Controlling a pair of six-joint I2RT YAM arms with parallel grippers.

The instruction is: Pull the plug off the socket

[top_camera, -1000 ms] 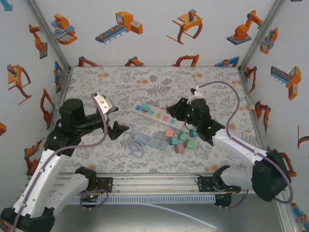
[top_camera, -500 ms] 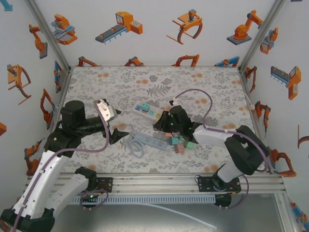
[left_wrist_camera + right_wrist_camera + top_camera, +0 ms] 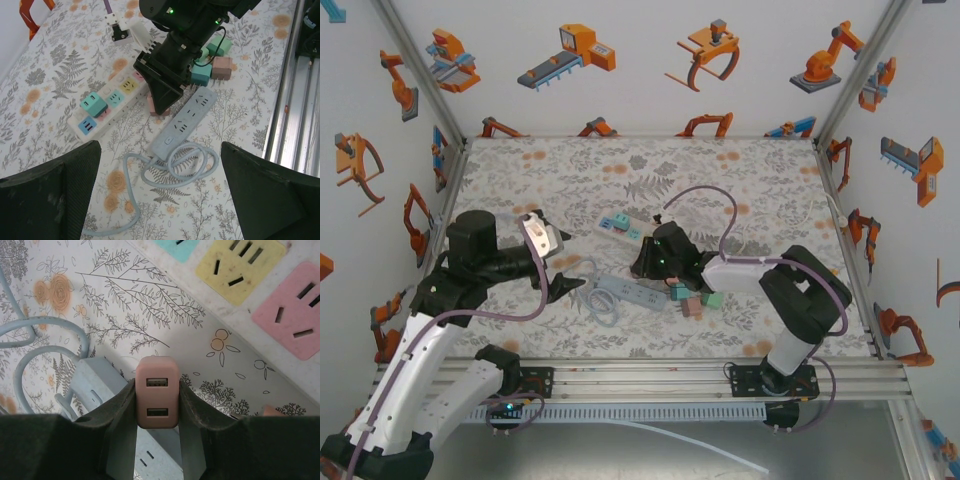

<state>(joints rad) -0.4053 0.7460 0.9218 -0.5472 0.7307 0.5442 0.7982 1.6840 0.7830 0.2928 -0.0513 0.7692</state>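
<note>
Right gripper (image 3: 642,268) has swung in from the far-right end of the white power strip (image 3: 616,226) to its near side. Left gripper (image 3: 565,278) has hardly shifted.

Top external view:
- White power strip: flat on the table, a teal plug (image 3: 617,222) seated at its left end.
- Right gripper: low, just near of the strip's middle, hiding what it carries.
- Blue power strip (image 3: 632,293): nearer than the white one, its cord coiled at its left.
- Loose plugs (image 3: 695,298): heaped near the white strip's right end.
- Left gripper: left of the strip, well apart from it.

Left wrist view:
- Left fingers (image 3: 50,195): spread wide, nothing between them.
- Right gripper tip: set down between the white strip and the blue one.

Right wrist view:
- Pink plug (image 3: 157,392): clamped between the right fingers (image 3: 192,415), USB ports facing the lens, prongs hidden.
- Plug position: clear of the white strip, by the far edge of the blue strip.
- Yellow socket (image 3: 240,265) and pink socket (image 3: 295,315): both vacant.

Hazards, judged:
- Grip bears on the plug's smooth side faces only, so a quick swing could let it slip and drop onto the blue strip.
- Tip sits low, and a sideways move could snag the coiled cord and drag that strip.
- Nothing pins the white strip, so pulling the teal plug could lift the strip with it.
</note>
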